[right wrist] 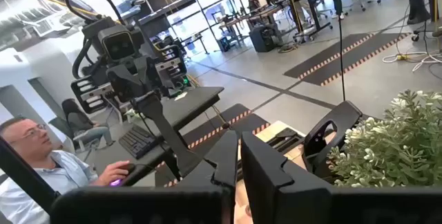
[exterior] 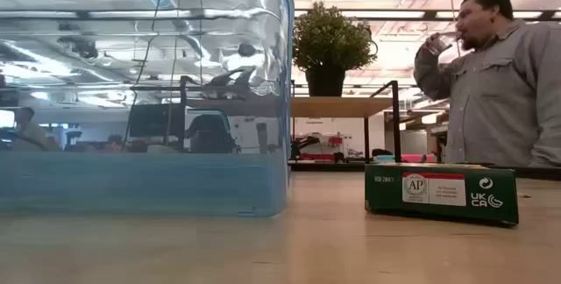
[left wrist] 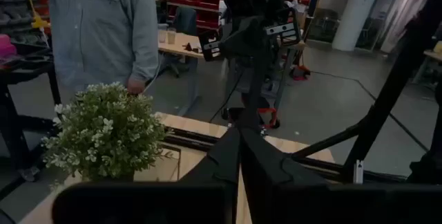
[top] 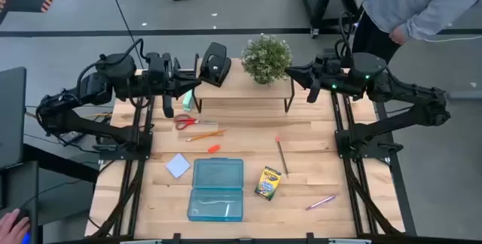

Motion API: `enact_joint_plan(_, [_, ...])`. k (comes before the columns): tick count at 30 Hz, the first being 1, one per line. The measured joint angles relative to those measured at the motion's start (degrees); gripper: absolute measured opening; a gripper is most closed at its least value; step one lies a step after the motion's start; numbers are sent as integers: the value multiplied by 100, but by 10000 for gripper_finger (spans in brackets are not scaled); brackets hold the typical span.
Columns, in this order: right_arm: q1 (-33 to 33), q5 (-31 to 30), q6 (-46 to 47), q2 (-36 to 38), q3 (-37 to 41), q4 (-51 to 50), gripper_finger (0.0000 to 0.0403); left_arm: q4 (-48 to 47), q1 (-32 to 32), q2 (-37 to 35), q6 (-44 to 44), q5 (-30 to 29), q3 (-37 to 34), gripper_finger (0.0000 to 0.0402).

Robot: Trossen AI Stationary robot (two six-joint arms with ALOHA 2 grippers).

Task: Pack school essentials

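Glossy clear plastic case (top: 218,190) on a smooth pale wood table (top: 301,135).

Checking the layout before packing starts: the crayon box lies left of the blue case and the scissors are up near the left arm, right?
Not quite. The high view shows the crayon box right of the blue case. The scissors do lie near the left arm.

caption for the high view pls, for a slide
Both grippers shut, the right one by the plant; scissors, crayon box, blue case unpacked.
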State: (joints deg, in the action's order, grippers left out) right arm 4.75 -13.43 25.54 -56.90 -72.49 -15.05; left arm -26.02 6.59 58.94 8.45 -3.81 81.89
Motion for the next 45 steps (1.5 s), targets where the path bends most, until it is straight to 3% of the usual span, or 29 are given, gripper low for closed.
enact_joint_plan(21, [0,41,170,0,0,-7,28,-33,-2,0,-37,0,0,13])
enact_joint_plan(27, [0,119,144,-1,0,-98,28,-524,-2,0,-24,-13,2,13])
enact_joint_plan(33, [-2,687,293,-362,-2,-914,28,-1199,-3,93,169,-44,-2,15])
enact_joint_plan(40, [-5,1290,920,-1032,-2,-2665,33,-1083,-85,147,230,-42,4,16])
enact_joint_plan(45, [-37,1992,1389,-1459,-2,-4015,83,-1006,-83,144,295,-44,4,15])
